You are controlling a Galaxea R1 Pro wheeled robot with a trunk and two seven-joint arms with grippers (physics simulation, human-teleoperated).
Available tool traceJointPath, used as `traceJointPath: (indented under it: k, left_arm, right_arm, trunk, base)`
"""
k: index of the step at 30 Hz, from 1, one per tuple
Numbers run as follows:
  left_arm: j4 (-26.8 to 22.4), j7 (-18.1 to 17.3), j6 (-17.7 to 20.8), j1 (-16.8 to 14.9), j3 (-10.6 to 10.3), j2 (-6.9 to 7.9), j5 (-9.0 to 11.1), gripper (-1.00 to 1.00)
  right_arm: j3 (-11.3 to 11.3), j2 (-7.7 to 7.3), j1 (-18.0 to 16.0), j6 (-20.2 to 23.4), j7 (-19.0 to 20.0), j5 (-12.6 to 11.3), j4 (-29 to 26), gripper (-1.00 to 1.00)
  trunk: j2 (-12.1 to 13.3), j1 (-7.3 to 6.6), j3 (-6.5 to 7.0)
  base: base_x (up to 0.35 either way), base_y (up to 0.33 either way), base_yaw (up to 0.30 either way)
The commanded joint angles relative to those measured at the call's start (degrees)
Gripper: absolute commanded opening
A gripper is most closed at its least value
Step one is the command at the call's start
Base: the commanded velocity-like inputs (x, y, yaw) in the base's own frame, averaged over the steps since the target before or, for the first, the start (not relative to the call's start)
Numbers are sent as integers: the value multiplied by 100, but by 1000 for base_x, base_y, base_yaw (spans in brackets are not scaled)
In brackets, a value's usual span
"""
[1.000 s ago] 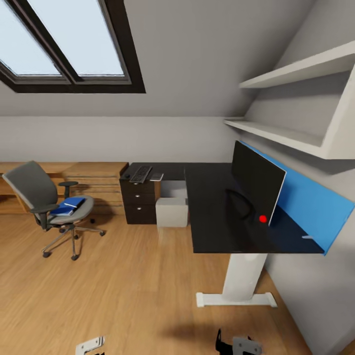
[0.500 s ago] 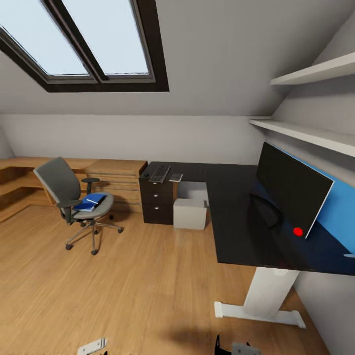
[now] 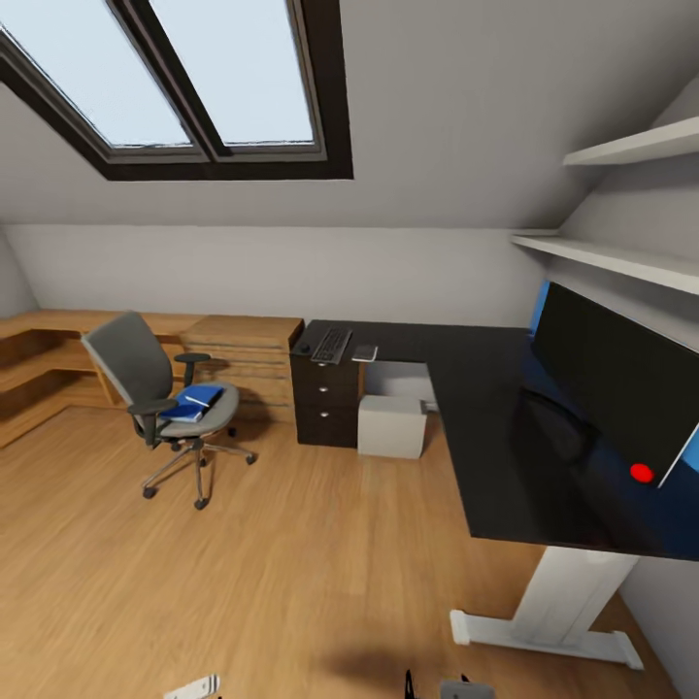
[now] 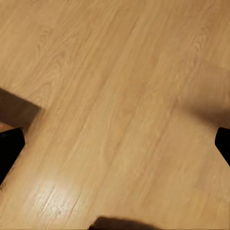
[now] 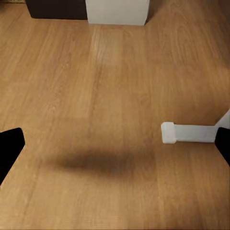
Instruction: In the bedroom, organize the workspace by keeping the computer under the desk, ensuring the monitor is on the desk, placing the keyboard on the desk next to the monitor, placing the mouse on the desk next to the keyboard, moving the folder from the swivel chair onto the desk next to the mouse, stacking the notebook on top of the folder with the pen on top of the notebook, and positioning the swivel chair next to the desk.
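From the head view, a wide stretch of wood floor lies open between the chair at the left and the black desk at the right. The desk's near edge overhangs a white leg whose foot juts onto the floor. The chair stands well apart from the desk, with the blue folder on its seat and something white on top, too small to name. The monitor stands on the desk by the right wall. The keyboard lies on the desk's far end above the drawers, a dark mouse just beside it. The white computer sits on the floor under the desk.

In the left wrist view, the left gripper has its fingers spread wide at the frame's edges, holding nothing, over bare floor.

In the right wrist view, the right gripper is likewise wide apart and holds nothing; the desk's foot lies near one finger, the computer farther off.
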Motion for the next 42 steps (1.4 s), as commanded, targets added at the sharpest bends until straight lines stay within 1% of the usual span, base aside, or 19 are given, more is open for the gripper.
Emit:
traceJointPath:
  k: [1,2,5,11,21,25,34,42]
  left_arm:
    - [-3,37,-10,-3,-50,3,24,100]
    - [1,38,-10,-3,-50,3,24,100]
    - [15,41,-7,0,-52,-2,25,100]
    - [105,44,-8,-3,-55,-85,13,100]
    - [120,44,2,-1,-54,-100,15,100]
    - [120,43,8,-3,-51,-99,16,100]
    - [127,37,21,-3,-54,-104,11,100]
    - [129,42,24,1,-57,-105,11,100]
  right_arm:
    - [37,-1,-6,-7,-55,6,2,100]
    - [35,0,-6,-7,-57,6,0,100]
    - [30,2,-4,-8,-55,6,2,100]
    - [28,0,-5,-8,-55,6,11,100]
    - [28,-2,-6,-8,-50,6,12,100]
    - [28,-5,-8,-8,-47,6,14,100]
    - [28,-5,-8,-16,-46,6,75,100]
    - [28,0,-5,-16,-46,6,82,100]
  trunk:
    - [-5,3,-8]
    - [-5,3,-8]
    - [115,-63,46]
    - [356,-195,154]
    - [757,-414,334]
    - [917,-502,405]
    - [917,-502,397]
    - [917,-502,384]
  base:
    - [214,283,0]
    - [217,281,0]
    - [224,276,0]
    - [238,258,0]
    - [243,252,-3]
    - [245,252,-130]
    - [286,193,-225]
    - [315,129,-21]
